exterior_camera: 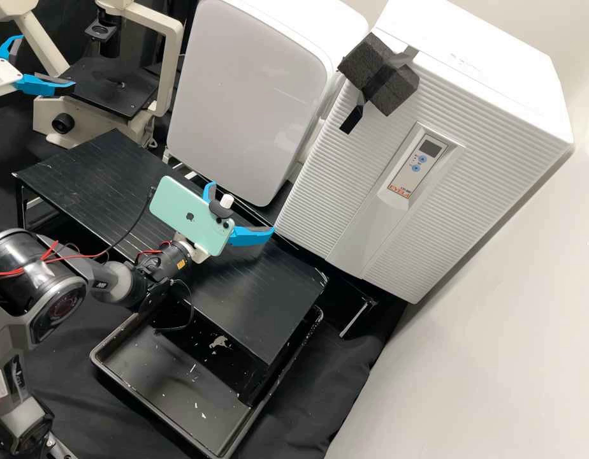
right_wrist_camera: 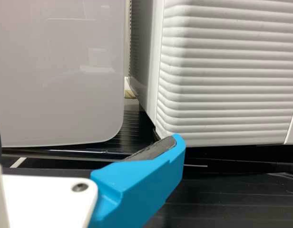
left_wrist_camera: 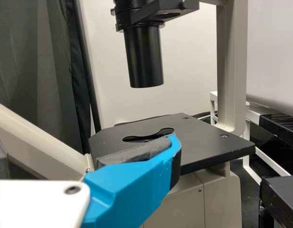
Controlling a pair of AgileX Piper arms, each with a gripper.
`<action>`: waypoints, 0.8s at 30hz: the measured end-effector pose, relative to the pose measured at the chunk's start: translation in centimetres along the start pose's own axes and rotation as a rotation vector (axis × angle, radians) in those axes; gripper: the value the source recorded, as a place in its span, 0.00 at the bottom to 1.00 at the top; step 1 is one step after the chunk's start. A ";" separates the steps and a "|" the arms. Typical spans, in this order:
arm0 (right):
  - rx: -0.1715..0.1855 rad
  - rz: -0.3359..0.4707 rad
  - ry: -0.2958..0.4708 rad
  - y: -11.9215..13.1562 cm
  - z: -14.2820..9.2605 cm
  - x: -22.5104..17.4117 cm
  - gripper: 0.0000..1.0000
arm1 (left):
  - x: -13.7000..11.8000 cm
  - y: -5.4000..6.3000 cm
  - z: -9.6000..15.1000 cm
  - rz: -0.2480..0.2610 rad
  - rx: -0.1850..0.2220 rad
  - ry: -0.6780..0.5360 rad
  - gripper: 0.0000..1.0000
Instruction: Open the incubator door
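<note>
The white incubator's ribbed door (exterior_camera: 333,172) is closed, with black foam (exterior_camera: 396,89) taped at its upper left edge. In front of its lower left corner, my right gripper (exterior_camera: 243,207) stands open above the black shelf, behind a mint-green phone. In the right wrist view, one blue finger of the right gripper (right_wrist_camera: 87,142) overlaps the lower corner of the ribbed door (right_wrist_camera: 227,76); its fingers are apart. My left gripper (exterior_camera: 47,60) is open at the far left, beside the microscope. In the left wrist view, the left gripper (left_wrist_camera: 84,147) has a finger before the microscope stage (left_wrist_camera: 208,142).
A smooth white cabinet (exterior_camera: 250,95) stands left of the incubator. The microscope (exterior_camera: 160,76) is behind the black shelf (exterior_camera: 269,293), and a black tray (exterior_camera: 138,395) lies partly below it. A pale wall (exterior_camera: 498,331) borders the right side.
</note>
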 end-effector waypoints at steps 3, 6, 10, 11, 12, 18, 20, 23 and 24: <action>0.000 0.000 0.000 0.0 0.0 0.0 1.00 | 0.0 0.0 0.0 0.000 0.000 0.000 1.00; 0.000 0.000 0.000 0.0 0.0 0.0 1.00 | 0.0 0.0 0.0 0.000 0.000 0.000 1.00; 0.000 0.000 0.000 0.0 0.0 0.0 1.00 | 0.0 0.0 0.0 0.000 0.000 0.000 1.00; 0.000 0.000 0.000 0.0 0.0 0.0 1.00 | 0.0 0.0 0.0 0.000 0.000 0.000 1.00; 0.000 0.001 0.001 0.0 0.0 0.0 1.00 | 0.0 0.0 0.0 0.000 0.000 0.000 1.00; 0.013 0.140 0.029 4.3 -0.9 0.0 1.00 | 0.0 0.0 0.0 0.000 0.000 0.000 1.00; 0.031 0.206 0.057 6.3 -1.6 -0.1 1.00 | 0.0 0.0 0.0 0.000 0.000 0.000 1.00; 0.039 0.294 0.106 8.9 -3.2 -0.5 1.00 | 0.0 0.0 0.0 0.000 0.000 0.000 1.00; 0.047 0.326 0.124 9.7 -3.8 -0.7 1.00 | 0.0 0.0 0.0 0.000 0.000 0.000 1.00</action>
